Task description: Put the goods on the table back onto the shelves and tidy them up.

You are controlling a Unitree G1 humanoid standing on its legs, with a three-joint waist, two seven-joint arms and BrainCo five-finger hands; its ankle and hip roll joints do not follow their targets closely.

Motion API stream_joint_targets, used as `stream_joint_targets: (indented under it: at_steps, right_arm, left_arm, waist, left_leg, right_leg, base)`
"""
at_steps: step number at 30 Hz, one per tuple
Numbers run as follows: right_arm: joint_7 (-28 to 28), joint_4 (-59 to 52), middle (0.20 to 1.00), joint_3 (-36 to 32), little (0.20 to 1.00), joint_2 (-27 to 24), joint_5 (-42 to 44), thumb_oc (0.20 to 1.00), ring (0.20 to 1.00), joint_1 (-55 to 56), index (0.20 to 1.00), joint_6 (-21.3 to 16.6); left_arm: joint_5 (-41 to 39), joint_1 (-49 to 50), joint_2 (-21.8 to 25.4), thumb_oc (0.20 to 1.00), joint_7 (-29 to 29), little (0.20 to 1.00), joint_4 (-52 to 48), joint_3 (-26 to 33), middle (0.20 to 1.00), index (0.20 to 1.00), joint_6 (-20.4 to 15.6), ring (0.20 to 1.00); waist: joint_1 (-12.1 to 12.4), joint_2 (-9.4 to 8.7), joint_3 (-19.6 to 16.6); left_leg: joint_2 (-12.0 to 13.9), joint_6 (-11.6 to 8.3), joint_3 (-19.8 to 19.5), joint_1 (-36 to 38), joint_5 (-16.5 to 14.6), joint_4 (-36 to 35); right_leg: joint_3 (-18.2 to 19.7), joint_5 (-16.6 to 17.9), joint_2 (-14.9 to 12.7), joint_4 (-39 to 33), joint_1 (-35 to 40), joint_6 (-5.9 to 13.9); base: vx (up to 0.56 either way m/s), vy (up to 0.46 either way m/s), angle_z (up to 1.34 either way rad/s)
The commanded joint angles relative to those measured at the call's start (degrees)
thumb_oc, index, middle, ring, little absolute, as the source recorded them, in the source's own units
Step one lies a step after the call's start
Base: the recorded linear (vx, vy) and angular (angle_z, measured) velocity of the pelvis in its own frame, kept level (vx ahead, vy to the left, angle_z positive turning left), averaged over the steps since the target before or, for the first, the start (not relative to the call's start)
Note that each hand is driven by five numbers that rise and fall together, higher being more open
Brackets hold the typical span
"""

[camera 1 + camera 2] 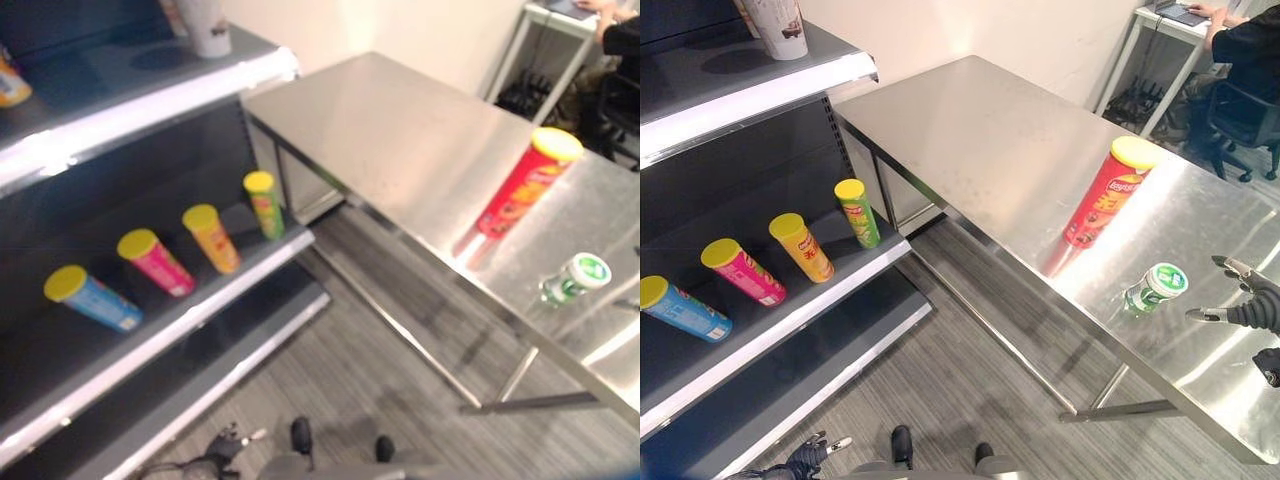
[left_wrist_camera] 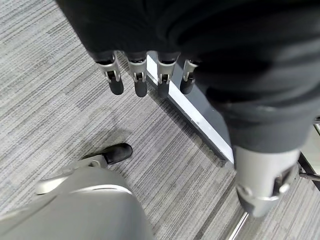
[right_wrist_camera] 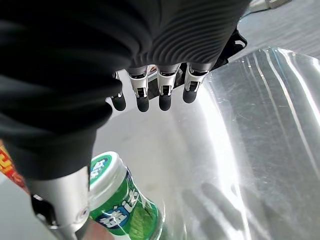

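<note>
On the steel counter [image 1: 990, 140] stand 2 goods. A tall red can [image 1: 1102, 195] with a yellow lid stands upright near the middle of the counter's front part. A small green and white bottle [image 1: 1154, 288] stands nearer to the front edge, a little apart from the red can.

The right robot hand [image 1: 1245, 305] is above the counter, just beside the green and white bottle and not touching it. Its fingers [image 3: 142, 97] are straight and spread from the thumb, and they hold nothing. In the right wrist view the bottle stands close under the thumb side of this hand.

The left robot hand [image 1: 810, 455] hangs low beside the shelves, above the grey striped floor [image 1: 970, 385]. In the left wrist view its fingers are relaxed and apart, with nothing between them.

On the middle shelf [image 1: 790, 320] stand 4 slim cans with yellow lids in 1 row: a blue can [image 1: 685, 312] at the far left, then a pink can [image 1: 742, 272], an orange can [image 1: 805, 248] and a green can [image 1: 858, 213] nearest to the counter. They are apart from each other. On the upper shelf [image 1: 760, 95] stands a white cup [image 1: 777, 25].

In the far corner a person [image 1: 1245, 45] in dark clothes sits at a white desk [image 1: 1160, 30].
</note>
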Motion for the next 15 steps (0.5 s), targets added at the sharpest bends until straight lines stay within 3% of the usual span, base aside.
stream_joint_targets:
  at_steps: [1, 8, 11, 15]
  right_arm:
    - [-0.9, 2.2, 1.000, -0.4, 1.000, -5.5, -3.8, 1.000, 1.000, -3.4, 1.000, -2.3]
    - [-2.2, 4.8, 1.000, 7.7, 1.000, -6.5, -9.3, 1.000, 1.000, -9.5, 1.000, -2.3]
    - [-4.7, 8.3, 1.000, 12.9, 1.000, -4.1, -11.4, 1.000, 1.000, -15.8, 1.000, -2.0]
    - [-5.6, 9.0, 1.000, 14.4, 1.000, -2.3, -11.4, 1.000, 1.000, -17.9, 1.000, -1.5]
  left_arm:
    - [-0.8, -3.0, 2.3, 1.000, 0.0, 1.000, -0.1, 1.5, 1.000, 1.000, -1.9, 1.000]
    - [-1.0, -3.1, 2.4, 1.000, 0.3, 1.000, -0.5, 0.1, 1.000, 1.000, -2.1, 1.000]
    - [-0.9, -3.8, 2.3, 1.000, 1.0, 1.000, -0.4, -0.8, 1.000, 1.000, -2.1, 1.000]
    - [-1.2, -4.1, 2.6, 1.000, 1.3, 1.000, -0.8, -0.8, 1.000, 1.000, -2.0, 1.000]
  waist:
    - [2.5, -0.75, 0.1]
    - [3.0, -0.52, 0.1]
    - [3.5, -0.33, 0.4]
    - [3.8, -0.17, 0.6]
  left_leg:
    - [5.0, -5.33, 0.7, 7.8, -9.6, 0.5]
    - [5.2, -5.49, 0.5, 7.9, -9.6, 0.5]
    - [5.3, -5.52, 0.1, 7.6, -9.4, 0.5]
    - [5.4, -5.64, -0.2, 7.2, -9.2, 0.5]
  right_leg:
    - [-1.4, 1.6, -1.2, 0.4, -5.8, 3.49]
    - [-1.8, 1.2, -1.2, 0.4, -5.3, 3.33]
    - [-2.1, 0.9, -1.1, 0.4, -5.2, 3.15]
    - [-2.9, 0.8, -1.1, 0.4, -5.2, 3.07]
  base:
    - [0.02, -0.025, 0.07]
    - [0.01, -0.005, 0.02]
    - [0.01, -0.038, 0.00]
    - [0.00, -0.026, 0.05]
